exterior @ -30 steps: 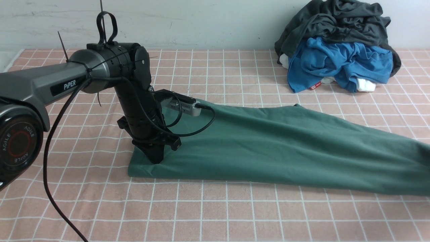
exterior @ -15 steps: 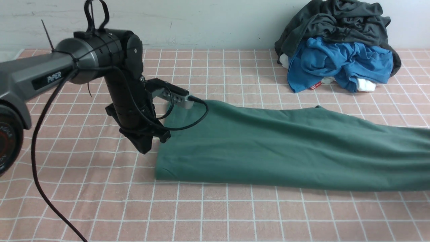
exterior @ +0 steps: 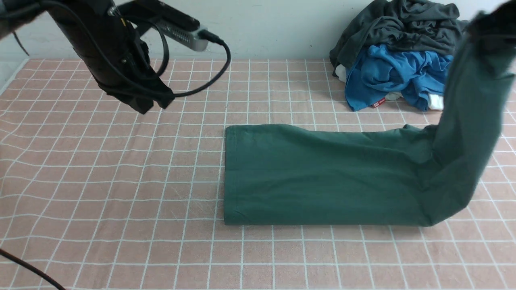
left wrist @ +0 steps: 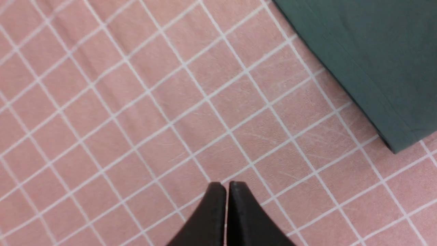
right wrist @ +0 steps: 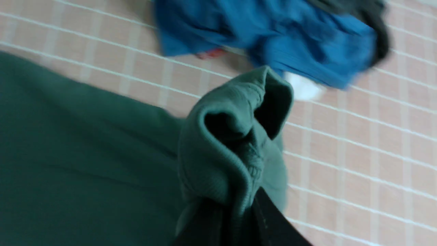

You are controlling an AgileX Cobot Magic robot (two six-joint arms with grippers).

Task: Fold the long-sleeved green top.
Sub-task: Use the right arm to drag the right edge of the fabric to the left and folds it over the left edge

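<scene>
The pink checked cloth [exterior: 121, 181] covers the whole table in front of you. On it, right of centre, the green top [exterior: 322, 177] lies as a long flat band. Its left edge is square and straight. Its right end is raised off the cloth and hangs as a steep flap. At the back right corner, close behind the top's flat part, sits a heap of clothes [exterior: 403, 52], dark grey over blue.

Your right gripper [right wrist: 235, 208] is clamped on a bunched, ribbed edge of the top, and holds that end up high at the right side. In the front view it is blurred. Your left gripper [left wrist: 226, 186] has its fingers pressed together on nothing. It hangs above bare cloth, to the left of the top's left edge and not touching it.

By the look of it, you are in the lengthwise fold, with the right end lifted and not yet laid. The next move calls for carrying that end leftward over the flat part and lowering it so that its edge meets the left edge. Let go only once it lies flat. Watch for the lower layer dragging along, since nothing pins it. The left gripper could press the left edge if it does.
</scene>
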